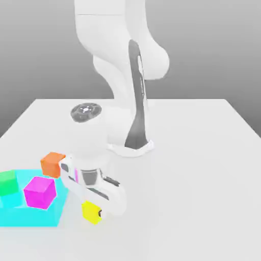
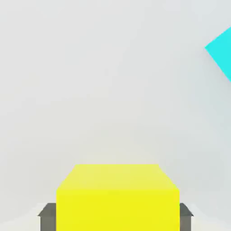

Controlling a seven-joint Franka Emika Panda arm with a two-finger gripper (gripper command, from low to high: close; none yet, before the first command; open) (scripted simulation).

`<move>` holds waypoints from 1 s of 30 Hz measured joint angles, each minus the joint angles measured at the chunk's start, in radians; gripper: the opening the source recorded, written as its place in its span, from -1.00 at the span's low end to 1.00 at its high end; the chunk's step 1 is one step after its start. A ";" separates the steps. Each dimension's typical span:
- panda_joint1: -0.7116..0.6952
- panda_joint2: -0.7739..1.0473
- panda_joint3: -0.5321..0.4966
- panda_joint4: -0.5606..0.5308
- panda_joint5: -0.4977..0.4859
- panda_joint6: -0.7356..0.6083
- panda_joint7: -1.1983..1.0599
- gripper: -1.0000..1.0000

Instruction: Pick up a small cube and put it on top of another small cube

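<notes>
Fingers [image 2: 48,219] of mine are closed to the width of the yellow cube [image 2: 117,210], one on each of two opposite sides, and I have it in my grip. In the exterior view this cube is at the lower centre, a little to the left, low near the white table [image 1: 188,204]; whether its underside touches the table, I cannot tell.

The step in hand, I judge, is to make the grip sure and to lift. I should keep the pressure even and rise straight up, without turning, so that the cube does not slip or tilt. Only when it is high enough should I go sideways.

Farther out, toward the left of the exterior view, is the orange cube [image 1: 52,164], beside the cyan tray [image 1: 30,216]. At the lower left are the magenta cube [image 1: 40,192] and the green cube [image 1: 7,183], in the tray area. Which cube must receive mine, I cannot tell surely. My hand is near the orange one, so I should rise carefully there.
</notes>
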 joint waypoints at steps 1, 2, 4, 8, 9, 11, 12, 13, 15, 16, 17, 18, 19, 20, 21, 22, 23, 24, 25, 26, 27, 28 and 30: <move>-0.002 0.011 0.001 0.002 0.000 0.009 0.000 -1.00; -0.001 -0.001 0.001 0.000 -0.001 -0.001 0.001 -1.00; 0.002 -0.056 -0.004 -0.011 -0.006 -0.045 0.005 -1.00; 0.006 -0.195 -0.012 -0.038 -0.024 -0.158 0.018 -1.00; 0.008 -0.220 -0.012 -0.037 -0.030 -0.182 0.018 -1.00; 0.012 -0.217 -0.011 0.011 -0.048 -0.213 0.007 -1.00; 0.009 -0.210 -0.014 0.044 -0.056 -0.230 0.002 -1.00; 0.005 -0.201 -0.018 0.078 -0.064 -0.247 -0.003 -1.00; -0.001 -0.180 -0.028 0.148 -0.080 -0.281 -0.013 -1.00; -0.014 -0.180 -0.044 0.182 -0.087 -0.310 -0.009 -1.00; -0.035 -0.185 -0.066 0.215 -0.092 -0.347 0.001 -1.00; -0.063 -0.194 -0.092 0.246 -0.096 -0.387 0.014 -1.00; -0.099 -0.204 -0.116 0.278 -0.101 -0.428 0.028 -1.00; -0.140 -0.221 -0.147 0.300 -0.101 -0.471 0.046 -1.00; -0.193 -0.249 -0.172 0.306 -0.096 -0.514 0.071 -1.00; -0.249 -0.281 -0.194 0.308 -0.088 -0.558 0.098 -1.00; -0.307 -0.316 -0.211 0.298 -0.074 -0.595 0.123 -1.00; -0.355 -0.327 -0.215 0.284 -0.060 -0.601 0.135 -1.00; -0.369 -0.315 -0.207 0.274 -0.046 -0.583 0.136 -1.00; -0.383 -0.290 -0.191 0.265 -0.033 -0.553 0.133 -1.00; -0.376 -0.259 -0.177 0.258 -0.021 -0.517 0.127 -1.00; -0.365 -0.226 -0.167 0.252 -0.009 -0.479 0.120 1.00; -0.365 -0.226 -0.167 0.252 -0.009 -0.479 0.120 1.00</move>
